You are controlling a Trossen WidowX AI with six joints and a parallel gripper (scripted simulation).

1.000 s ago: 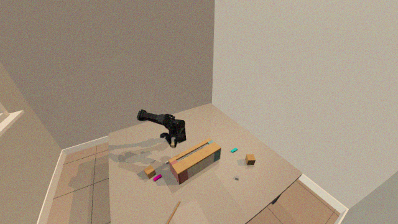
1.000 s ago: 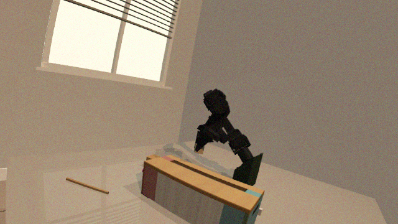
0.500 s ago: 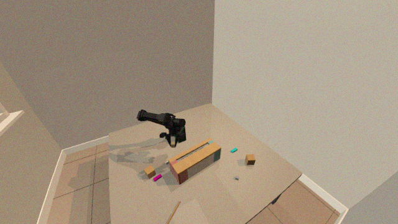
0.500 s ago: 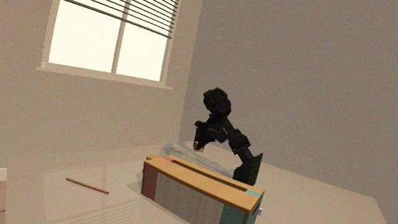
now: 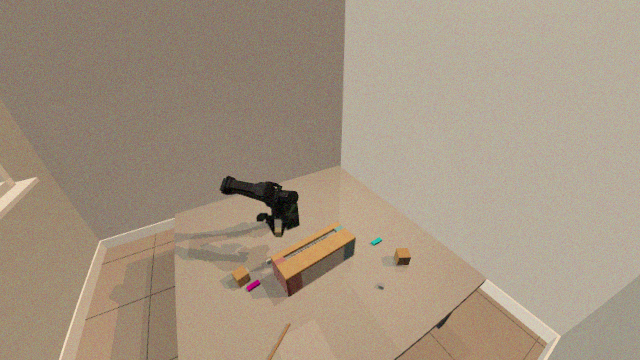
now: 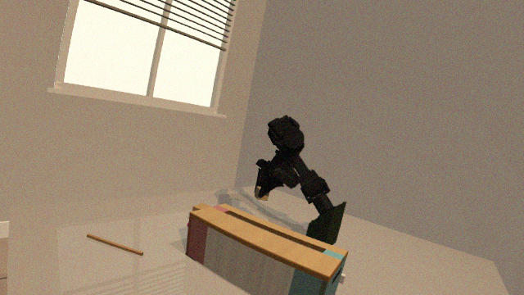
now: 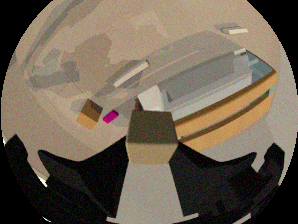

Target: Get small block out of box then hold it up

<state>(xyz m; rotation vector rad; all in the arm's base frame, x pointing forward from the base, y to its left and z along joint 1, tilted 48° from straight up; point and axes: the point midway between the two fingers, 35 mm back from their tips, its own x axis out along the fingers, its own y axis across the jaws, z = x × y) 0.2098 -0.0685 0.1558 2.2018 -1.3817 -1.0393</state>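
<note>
A small tan wooden block is gripped between the fingertips. My gripper is shut on it and holds it in the air, above the table behind the box. The wrist view shows the block's dark face and a lighter face, with a black finger on each side. The box stands upright on the table, with an orange wooden top with a long slot, a reddish end and a teal end. The shelf cannot be made out clearly.
A wooden cube and a magenta piece lie off the reddish end. A cyan piece and another wooden cube lie off the teal end. A thin wooden stick lies farther off.
</note>
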